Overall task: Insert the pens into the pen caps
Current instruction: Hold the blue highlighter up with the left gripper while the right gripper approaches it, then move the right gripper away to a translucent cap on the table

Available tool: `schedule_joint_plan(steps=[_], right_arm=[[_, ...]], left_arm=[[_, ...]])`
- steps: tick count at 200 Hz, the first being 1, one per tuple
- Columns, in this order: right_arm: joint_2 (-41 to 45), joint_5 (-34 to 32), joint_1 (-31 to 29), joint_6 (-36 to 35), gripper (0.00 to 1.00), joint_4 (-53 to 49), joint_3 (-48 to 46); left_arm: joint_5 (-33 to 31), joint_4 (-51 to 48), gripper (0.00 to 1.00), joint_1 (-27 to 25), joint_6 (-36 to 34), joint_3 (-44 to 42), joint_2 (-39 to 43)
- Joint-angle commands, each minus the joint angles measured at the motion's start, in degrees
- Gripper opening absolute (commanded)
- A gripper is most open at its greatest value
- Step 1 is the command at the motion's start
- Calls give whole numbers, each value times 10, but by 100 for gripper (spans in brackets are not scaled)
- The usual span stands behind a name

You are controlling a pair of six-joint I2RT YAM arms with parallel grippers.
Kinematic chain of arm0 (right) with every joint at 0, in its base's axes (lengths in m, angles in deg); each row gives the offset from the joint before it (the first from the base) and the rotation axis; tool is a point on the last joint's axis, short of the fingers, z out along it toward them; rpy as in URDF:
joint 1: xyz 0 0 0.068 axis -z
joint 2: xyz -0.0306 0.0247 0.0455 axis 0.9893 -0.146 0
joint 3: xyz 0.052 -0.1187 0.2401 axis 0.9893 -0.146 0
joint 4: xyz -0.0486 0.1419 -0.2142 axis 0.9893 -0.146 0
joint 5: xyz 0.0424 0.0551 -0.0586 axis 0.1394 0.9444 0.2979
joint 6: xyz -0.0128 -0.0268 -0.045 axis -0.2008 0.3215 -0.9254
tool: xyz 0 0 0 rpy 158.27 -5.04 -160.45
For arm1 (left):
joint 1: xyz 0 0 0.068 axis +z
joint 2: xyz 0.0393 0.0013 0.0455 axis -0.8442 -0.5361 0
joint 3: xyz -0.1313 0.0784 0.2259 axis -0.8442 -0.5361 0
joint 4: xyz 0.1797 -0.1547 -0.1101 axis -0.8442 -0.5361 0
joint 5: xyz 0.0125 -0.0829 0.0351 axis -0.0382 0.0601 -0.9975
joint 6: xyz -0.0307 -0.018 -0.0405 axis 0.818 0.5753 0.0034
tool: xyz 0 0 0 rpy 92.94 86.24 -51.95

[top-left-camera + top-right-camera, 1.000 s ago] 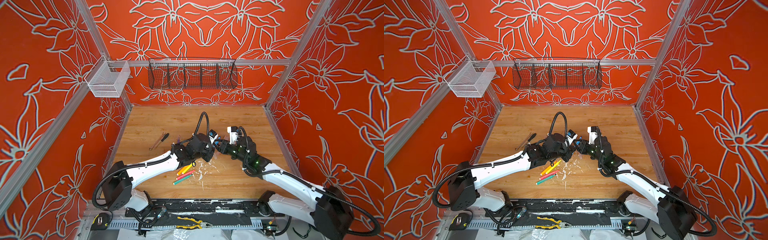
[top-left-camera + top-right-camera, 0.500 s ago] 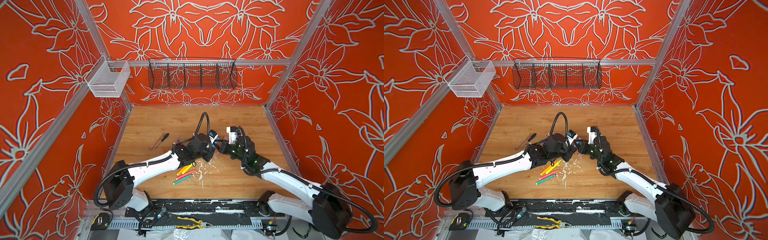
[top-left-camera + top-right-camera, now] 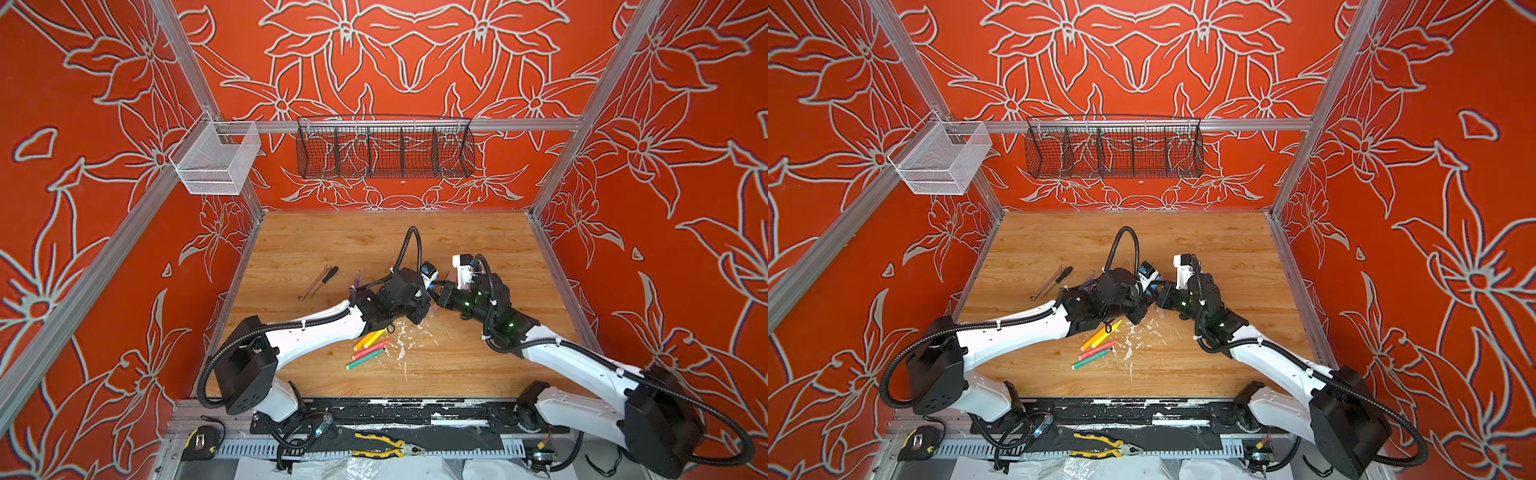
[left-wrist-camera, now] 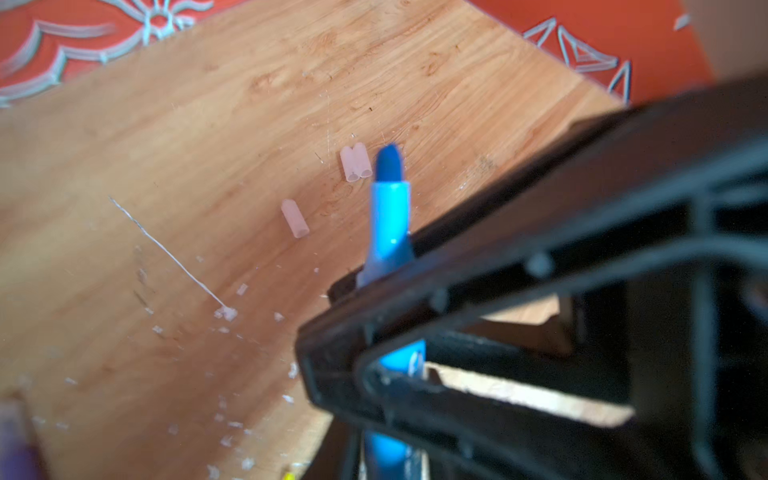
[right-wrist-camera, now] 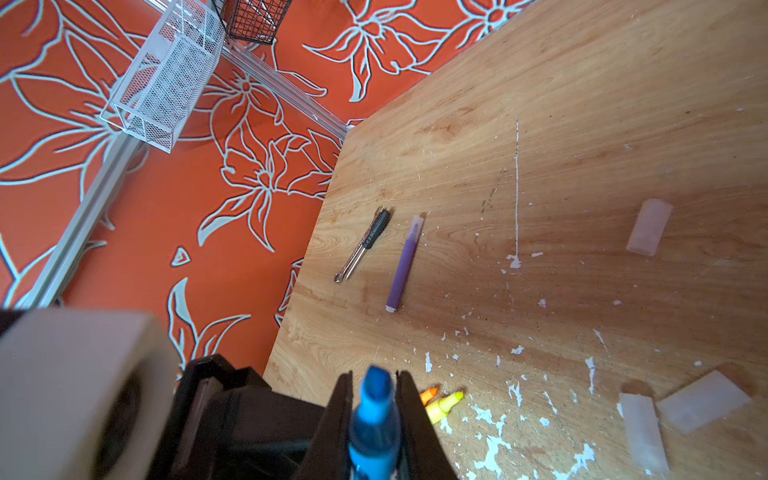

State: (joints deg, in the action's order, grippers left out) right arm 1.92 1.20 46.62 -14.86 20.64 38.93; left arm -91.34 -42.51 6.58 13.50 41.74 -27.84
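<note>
Both grippers meet above mid-table. My right gripper is shut on the blue pen, whose tip sticks out past the fingers. My left gripper is shut on the same blue pen lower down its barrel, with the right gripper's black fingers crossing in front of it. Three pen caps lie on the wood beyond the tip. The purple pen lies capped. Orange and yellow pens, a pink-red pen and a green pen lie beside the left arm.
A small screwdriver and wrench lie at the left of the table. White flecks dot the wood. A black wire basket and a white mesh basket hang on the walls. Pliers and a tape measure lie below the front edge.
The right wrist has edged slightly toward the left gripper. The two grippers stay together at mid-table, and the pens on the table have not moved.
</note>
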Motion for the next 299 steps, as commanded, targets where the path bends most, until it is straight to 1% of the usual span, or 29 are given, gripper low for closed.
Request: schedule_joint_plan(steps=[1, 13, 20, 33, 44, 53, 67, 79, 96, 106, 125, 136, 145, 158, 171, 204, 229, 259, 285, 299], right_arm=[[9, -1, 0, 18, 3, 17, -11], [8, -7, 0, 19, 5, 12, -11], [8, -13, 0, 19, 10, 6, -11], [10, -25, 0, 17, 24, -5, -12], [14, -36, 0, 14, 42, -12, -14], [18, -48, 0, 11, 54, -25, -13], [26, -71, 0, 5, 67, -60, -7], [34, -98, 0, -3, 74, -104, 7], [39, -140, 0, -19, 79, -164, 28], [38, -164, 0, -30, 81, -197, 43], [17, -206, 1, -55, 81, -257, 80], [-4, -224, 1, -70, 81, -284, 103], [-27, -236, 0, -82, 81, -307, 126], [-69, -247, 1, -99, 82, -344, 167], [-120, -254, 1, -114, 82, -394, 215], [-258, -261, 1, -144, 82, -505, 344], [-355, -261, 3, -161, 80, -566, 427], [-442, -245, 8, -174, 77, -597, 500], [-494, -271, 10, -182, 76, -615, 543], [-514, -265, 15, -183, 76, -619, 557]], left_arm=[[-2, 13, 0, -2, -6, 7, -2], [-4, 14, 0, -2, -4, 4, 4], [-6, 16, 0, -2, -3, 1, 7], [-7, 23, 0, -1, -3, -7, 15], [-10, 26, 0, -1, -2, -10, 20], [-14, 28, 0, 0, 0, -13, 26], [-10, 33, 0, 11, 13, -20, 32], [3, 35, 0, 32, 33, -28, 41], [27, 40, 0, 78, 74, -46, 57], [40, 46, 0, 113, 101, -60, 69], [43, 52, 0, 172, 153, -92, 97], [34, 54, 0, 196, 169, -110, 115], [14, 51, 0, 205, 175, -119, 128], [-19, 44, 0, 207, 175, -126, 144], [-35, 42, 0, 207, 177, -132, 157], [-32, 51, 0, 207, 177, -143, 173], [-34, 48, 0, 207, 178, -142, 170], [-31, 50, 0, 207, 179, -141, 167], [-29, 50, 0, 207, 179, -140, 165], [-26, 50, 0, 207, 179, -138, 163]])
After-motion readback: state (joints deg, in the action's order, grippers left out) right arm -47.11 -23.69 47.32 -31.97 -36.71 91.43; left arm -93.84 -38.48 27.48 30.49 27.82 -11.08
